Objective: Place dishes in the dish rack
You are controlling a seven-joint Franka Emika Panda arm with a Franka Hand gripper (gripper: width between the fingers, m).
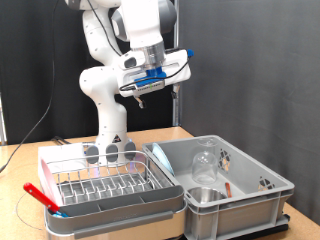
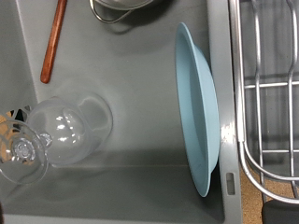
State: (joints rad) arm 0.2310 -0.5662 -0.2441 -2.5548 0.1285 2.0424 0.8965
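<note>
So nearest us the dish rack (image 1: 110, 185) sits on the worktop (image 1: 180, 135) beside the grey tub (image 1: 250, 195), where we see the clear glass (image 1: 205, 160) upside down and a blue plate (image 2: 198, 103) leaning on the wall, while the tool (image 1: 150, 92) hangs high overhead, can't tell its jaws, holding nothing.
</note>
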